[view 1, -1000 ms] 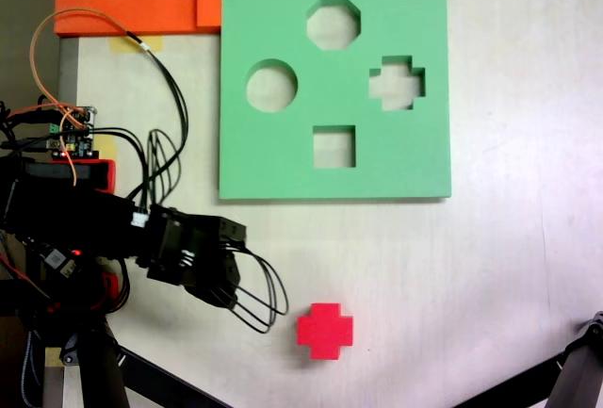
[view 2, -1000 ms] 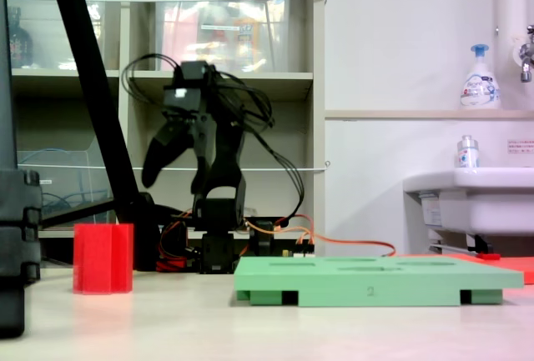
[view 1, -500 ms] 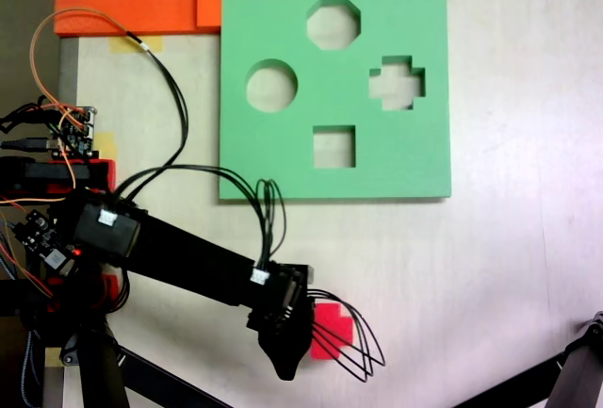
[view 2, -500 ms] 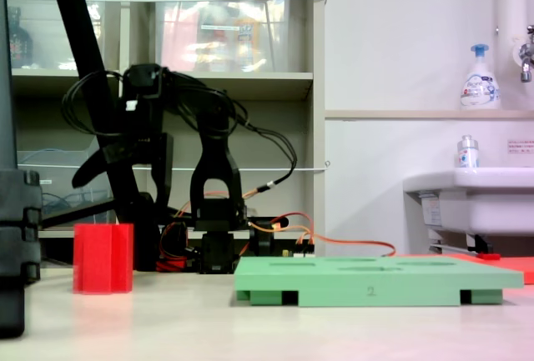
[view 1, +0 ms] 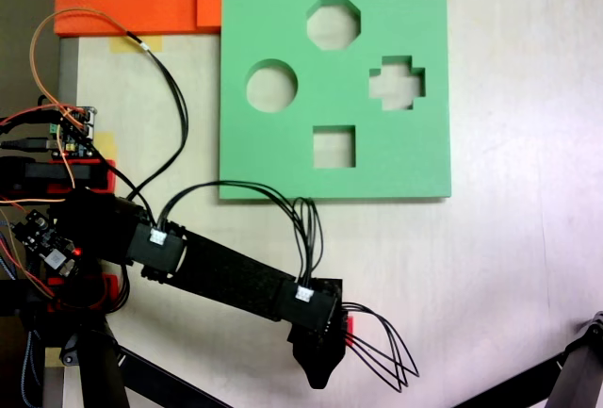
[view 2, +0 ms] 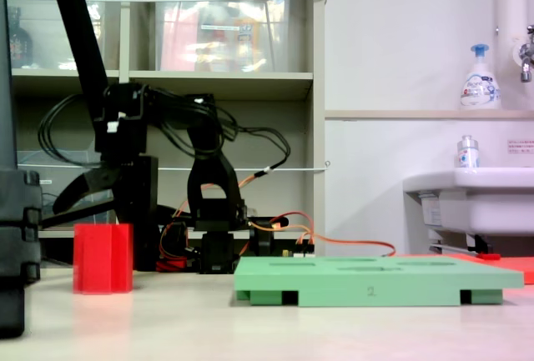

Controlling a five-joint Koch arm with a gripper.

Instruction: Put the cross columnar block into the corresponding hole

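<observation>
While the pale table [view 1: 509, 267] is carrying everything, the green foam board [view 1: 283, 158] is lying flat across its upper middle in a fixed view from above, and it is showing as a low slab [view 2: 375, 282] in a fixed view from the side. The black arm [view 1: 226, 276] is stretching from the left edge out over the lower middle of the table, with looping black cables [view 1: 377, 356] hanging off its end. The jaws [view 1: 318, 370] are pointing down over the red block [view 1: 348, 324], which is almost wholly hidden beneath them from above; from the side the jaws [view 2: 93, 198] are standing spread apart, gripping nothing, just above the block [view 2: 103, 258], which is sitting upright on the table well left of the board. The plus-shaped hole [view 1: 397, 83] is sitting near the board's right edge, empty, beside an octagonal cutout [view 1: 334, 23], a round one [view 1: 272, 86] and a square one [view 1: 334, 147].
</observation>
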